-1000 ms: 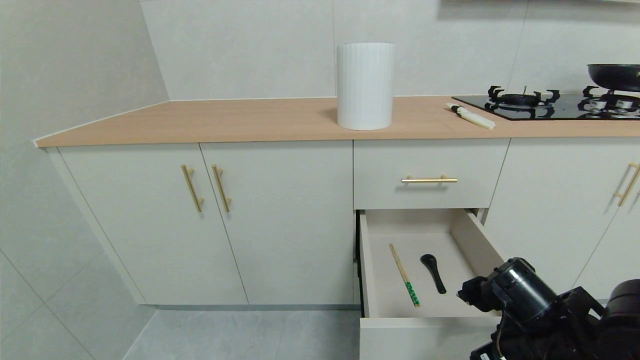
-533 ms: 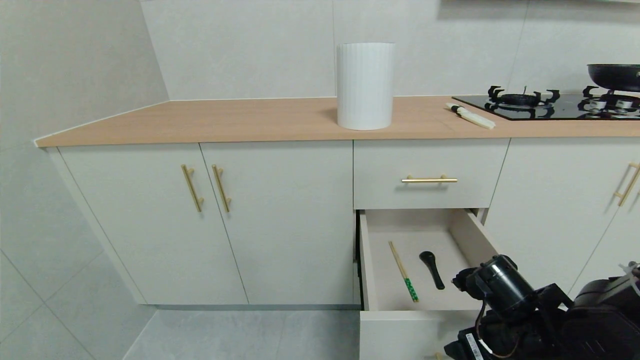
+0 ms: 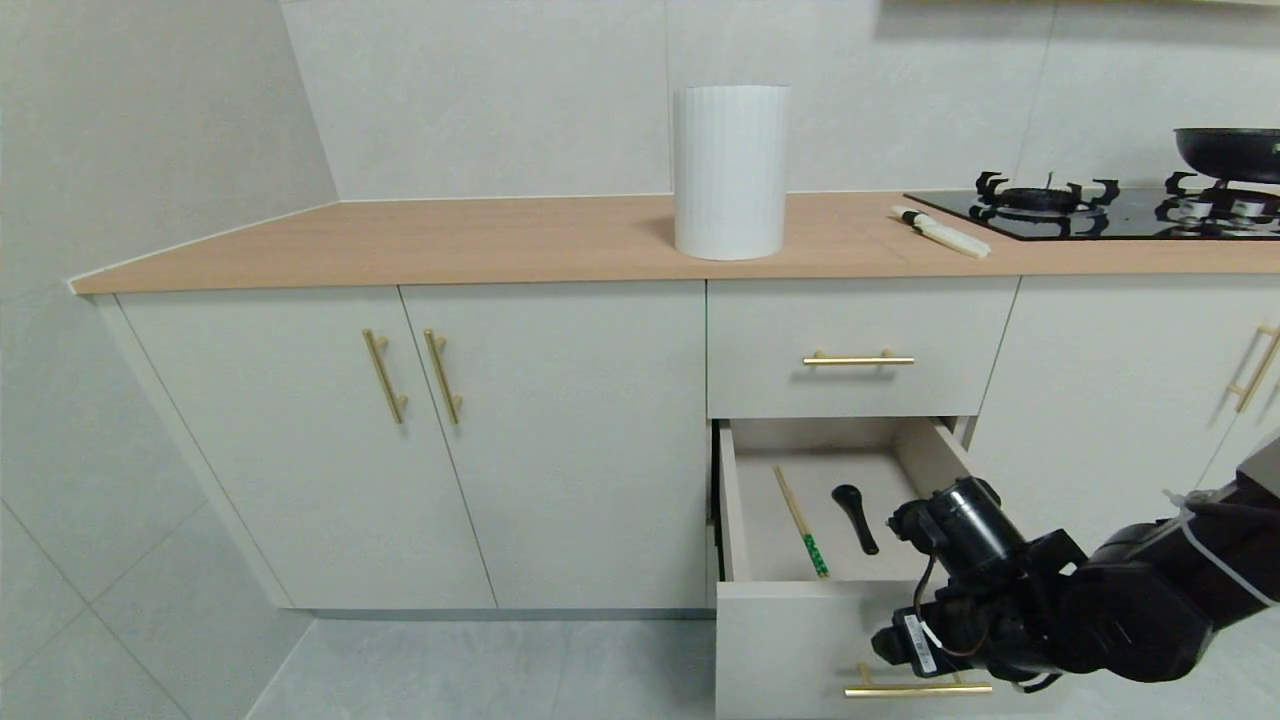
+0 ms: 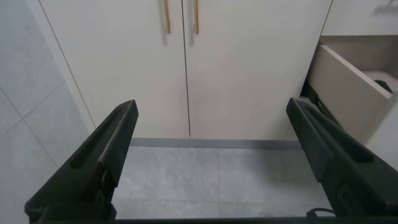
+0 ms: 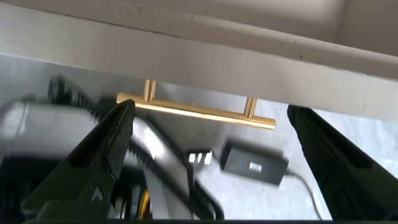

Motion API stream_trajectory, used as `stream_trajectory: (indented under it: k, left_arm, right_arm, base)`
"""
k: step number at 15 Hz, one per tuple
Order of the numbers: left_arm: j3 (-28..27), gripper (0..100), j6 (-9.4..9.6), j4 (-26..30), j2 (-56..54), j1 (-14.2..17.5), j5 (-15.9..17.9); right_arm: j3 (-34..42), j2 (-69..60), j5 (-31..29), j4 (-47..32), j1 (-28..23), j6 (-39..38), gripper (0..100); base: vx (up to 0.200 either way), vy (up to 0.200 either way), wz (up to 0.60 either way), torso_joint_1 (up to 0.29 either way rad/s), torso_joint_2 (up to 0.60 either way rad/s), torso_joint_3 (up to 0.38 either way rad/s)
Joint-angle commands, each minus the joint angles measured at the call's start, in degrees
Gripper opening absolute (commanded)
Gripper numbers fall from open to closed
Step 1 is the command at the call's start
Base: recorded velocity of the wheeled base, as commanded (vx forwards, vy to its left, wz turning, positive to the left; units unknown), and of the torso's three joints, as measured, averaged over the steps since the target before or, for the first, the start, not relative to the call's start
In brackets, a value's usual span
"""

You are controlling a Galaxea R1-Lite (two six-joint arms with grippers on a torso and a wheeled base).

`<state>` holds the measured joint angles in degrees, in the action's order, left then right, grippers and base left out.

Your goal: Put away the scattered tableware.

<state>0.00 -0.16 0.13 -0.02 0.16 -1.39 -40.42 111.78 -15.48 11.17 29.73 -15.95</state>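
The lower drawer (image 3: 800, 640) stands partly pulled out. Inside it lie a pair of wooden chopsticks (image 3: 800, 522) with green ends and, beside them, a black spoon (image 3: 853, 515). My right arm (image 3: 1000, 600) is low against the drawer front, just above its gold handle (image 3: 918, 688). In the right wrist view my right gripper (image 5: 210, 111) is open, with the gold handle (image 5: 196, 112) lying across the gap between its fingers. My left gripper (image 4: 210, 107) is open and holds nothing; it faces the cabinet doors and floor, off to the side of the drawer (image 4: 348, 81).
On the wooden counter (image 3: 450, 240) stand a white ribbed container (image 3: 730, 170) and a cream utensil with a dark tip (image 3: 940, 231). A gas stove (image 3: 1100, 212) with a black pan (image 3: 1230, 150) is at the right. A shut drawer (image 3: 858, 345) sits above the open one.
The drawer has slid inward, so less of its inside shows. My right arm has moved in front of the drawer face, and the gold handle has come into view.
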Motion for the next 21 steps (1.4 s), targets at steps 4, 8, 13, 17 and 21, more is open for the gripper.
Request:
stream_trajectory:
  k: [4,8,13,17,21]
  left_arm:
    - [0.00,100,-0.02,-0.05,0.02,0.02,-0.02]
    - [0.00,100,-0.02,-0.05,0.02,0.02,-0.02]
    - [0.00,100,-0.02,0.04,0.02,0.02,-0.02]
    - [0.00,100,-0.02,-0.05,0.02,0.02,-0.02]
    - [0.00,100,-0.02,-0.05,0.02,0.02,-0.02]
  right_arm:
    - [-5.54,4.59,-0.34,-0.18,-0.47,0.21,100]
    - [-11.70,7.76,-0.34,-0.18,-1.87,0.21,100]
    - [-17.41,10.83,-0.34,-0.18,-3.10,0.39,100]
    - [-22.07,16.98,-0.34,2.72,-4.42,-0.05,100]
    - [-24.35,21.29,-1.04,11.68,-6.53,1.27,100]
  base:
    - [0.000,0.000,0.00,0.000,0.00,0.000]
    - [0.000,0.000,0.00,0.000,0.00,0.000]
    - [0.000,0.000,0.00,0.000,0.00,0.000]
    - [0.000,0.000,0.00,0.000,0.00,0.000]
    - [0.000,0.000,0.00,0.000,0.00,0.000]
